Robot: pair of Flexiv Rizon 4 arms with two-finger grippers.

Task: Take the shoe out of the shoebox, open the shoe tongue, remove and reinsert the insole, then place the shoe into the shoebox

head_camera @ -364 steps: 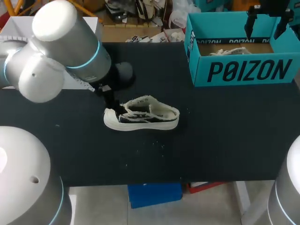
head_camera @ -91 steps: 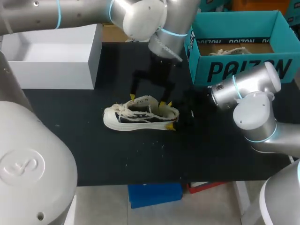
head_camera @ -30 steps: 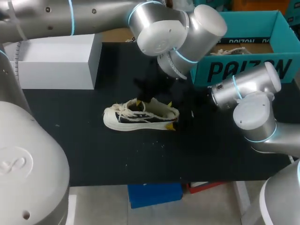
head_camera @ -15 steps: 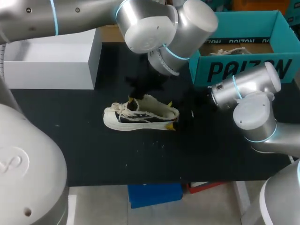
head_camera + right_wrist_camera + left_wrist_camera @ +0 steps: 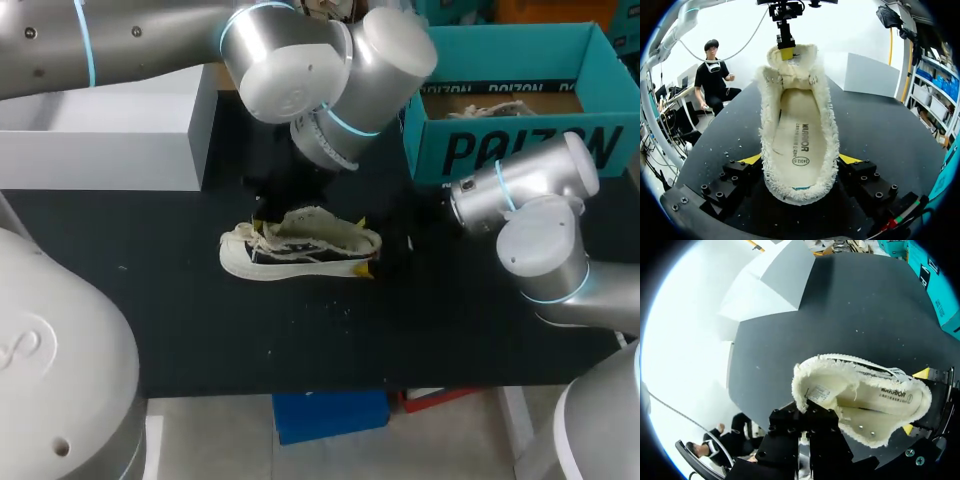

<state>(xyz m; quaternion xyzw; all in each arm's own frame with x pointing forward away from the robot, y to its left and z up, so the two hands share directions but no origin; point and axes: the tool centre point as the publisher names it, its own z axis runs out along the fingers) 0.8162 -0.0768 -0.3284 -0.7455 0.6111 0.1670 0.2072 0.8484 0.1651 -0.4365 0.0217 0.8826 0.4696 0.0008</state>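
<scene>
Shoe (image 5: 300,245) upright on the desk (image 5: 450,330), teal shoebox (image 5: 520,150) open.
Cream frayed trim, black sides, toe toward the left edge; tongue (image 5: 790,62) raised, insole (image 5: 799,140) seated inside. Shoebox at far right corner.

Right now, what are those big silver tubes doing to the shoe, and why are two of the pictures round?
Those tubes are two robot arms. One picture looks down from above and behind the robot. Each round one comes from a little camera on an arm's wrist.

On the black table are a shoe, a teal shoebox and a white box.

The right end effector, a two-fingered grabber with yellow tips, clamps the shoe's heel from both sides. The left end effector seems to pinch the tongue at the front.

The right wrist camera looks straight into the shoe, so you can see the insole lying inside.
</scene>
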